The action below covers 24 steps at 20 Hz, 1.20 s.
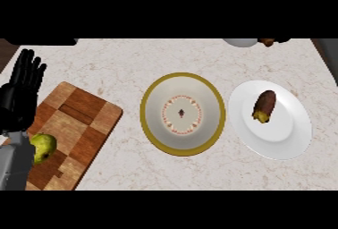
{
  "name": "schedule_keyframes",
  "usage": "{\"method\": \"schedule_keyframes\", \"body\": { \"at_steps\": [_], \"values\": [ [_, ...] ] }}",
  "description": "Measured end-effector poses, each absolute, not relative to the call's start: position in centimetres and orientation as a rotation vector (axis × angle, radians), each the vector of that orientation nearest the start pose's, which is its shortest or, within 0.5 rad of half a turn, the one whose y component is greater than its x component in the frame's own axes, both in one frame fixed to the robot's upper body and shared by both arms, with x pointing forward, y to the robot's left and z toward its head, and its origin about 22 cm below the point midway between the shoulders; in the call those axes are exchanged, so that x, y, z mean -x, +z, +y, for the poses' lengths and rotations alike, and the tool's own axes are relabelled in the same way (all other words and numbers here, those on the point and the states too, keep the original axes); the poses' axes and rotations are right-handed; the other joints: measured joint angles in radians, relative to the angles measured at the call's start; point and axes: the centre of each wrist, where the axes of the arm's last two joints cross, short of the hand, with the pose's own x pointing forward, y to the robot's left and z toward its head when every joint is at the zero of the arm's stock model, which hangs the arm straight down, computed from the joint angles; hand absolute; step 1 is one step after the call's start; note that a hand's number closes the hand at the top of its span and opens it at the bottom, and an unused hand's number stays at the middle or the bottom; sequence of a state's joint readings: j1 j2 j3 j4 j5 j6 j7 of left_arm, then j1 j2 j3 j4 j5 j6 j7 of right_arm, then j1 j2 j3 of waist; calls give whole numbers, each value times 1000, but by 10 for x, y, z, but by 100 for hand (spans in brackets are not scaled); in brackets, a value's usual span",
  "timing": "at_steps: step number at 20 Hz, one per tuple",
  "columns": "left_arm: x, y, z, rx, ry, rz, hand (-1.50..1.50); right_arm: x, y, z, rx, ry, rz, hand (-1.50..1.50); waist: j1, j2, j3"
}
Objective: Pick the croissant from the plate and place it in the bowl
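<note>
Left robot hand [20, 91] open, fingers up, at left edge.

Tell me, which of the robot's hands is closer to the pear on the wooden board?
Left. The left hand rests open at the view's left edge, just above the pear. The right hand isn't in view at all.

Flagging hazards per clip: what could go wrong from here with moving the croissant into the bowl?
The croissant lies on the white plate, close beside the bowl; a reaching hand might nudge either rim. Only the left hand shows, open at the far left edge, so it would have to cross over the bowl.
</note>
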<state>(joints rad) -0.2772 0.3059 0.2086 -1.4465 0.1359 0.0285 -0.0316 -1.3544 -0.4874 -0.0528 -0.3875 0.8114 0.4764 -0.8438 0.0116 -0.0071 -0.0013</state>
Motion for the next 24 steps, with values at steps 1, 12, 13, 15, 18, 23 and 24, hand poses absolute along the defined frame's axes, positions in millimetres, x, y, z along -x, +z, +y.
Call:
{"method": "schedule_keyframes", "body": {
  "at_steps": [1, 12, 13, 15, 18, 23, 24],
  "values": [
    [-305, 79, 325, -236, 25, -1780, 0, -477, 263, -240, 148, 1542, -1897, 150, -4, -1, 0],
    [-295, 80, 332, -257, 41, -1769, 0, -462, 186, -150, 16, 1676, -1794, 150, -28, -5, 1],
    [-294, 80, 334, -254, 42, -1772, 0, -457, 179, -149, 25, 1683, -1794, 150, -28, -4, 1],
    [-289, 79, 332, -248, 40, -1775, 0, -451, 161, -138, 36, 1695, -1755, 150, -21, -2, 1],
    [-289, 82, 331, -245, 33, -1776, 0, -443, 141, -130, 31, 1654, -1690, -150, -17, 1, 1],
    [-297, 82, 331, -240, 33, -1783, 0, -430, 104, -109, -84, 1562, -1607, -150, -13, 7, 1],
    [-297, 80, 331, -242, 33, -1781, 0, -428, 97, -106, -118, 1533, -1600, -150, -11, 7, 1]
  ]
}}
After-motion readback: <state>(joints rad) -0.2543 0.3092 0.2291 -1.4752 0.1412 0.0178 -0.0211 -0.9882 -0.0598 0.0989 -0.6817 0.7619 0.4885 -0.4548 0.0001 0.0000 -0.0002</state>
